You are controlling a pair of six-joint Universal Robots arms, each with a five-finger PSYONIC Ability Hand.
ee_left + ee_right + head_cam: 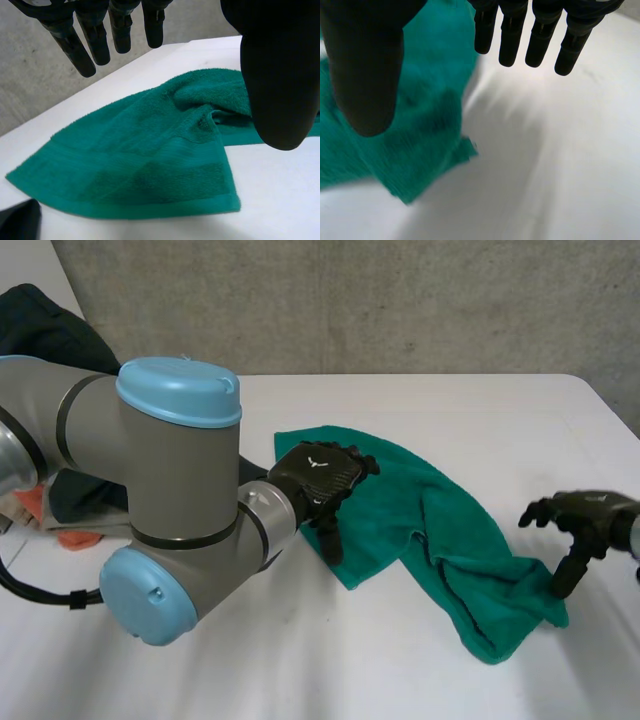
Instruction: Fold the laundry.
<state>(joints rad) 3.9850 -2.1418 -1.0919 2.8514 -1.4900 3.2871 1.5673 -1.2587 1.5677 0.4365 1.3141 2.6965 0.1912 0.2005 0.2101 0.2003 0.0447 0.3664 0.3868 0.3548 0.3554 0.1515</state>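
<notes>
The green towel (pixel 440 530) lies rumpled on the desk (pixel 450 410). It looks soft, light and limp, probably best pinched at its hemmed corners. The left hand (pixel 320 475) hovers spread over 1 end, and the right hand (pixel 585 515) hangs spread and empty beside the other.

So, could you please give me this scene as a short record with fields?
cloth: green towel, rumpled and unfolded, lying on the white table
left hand: left hand open, over the towel's left end
right hand: right hand open, beside the towel's right end, holding nothing
other laundry: dark clothes and an orange cloth at the table's left side
fold: not yet started
</notes>
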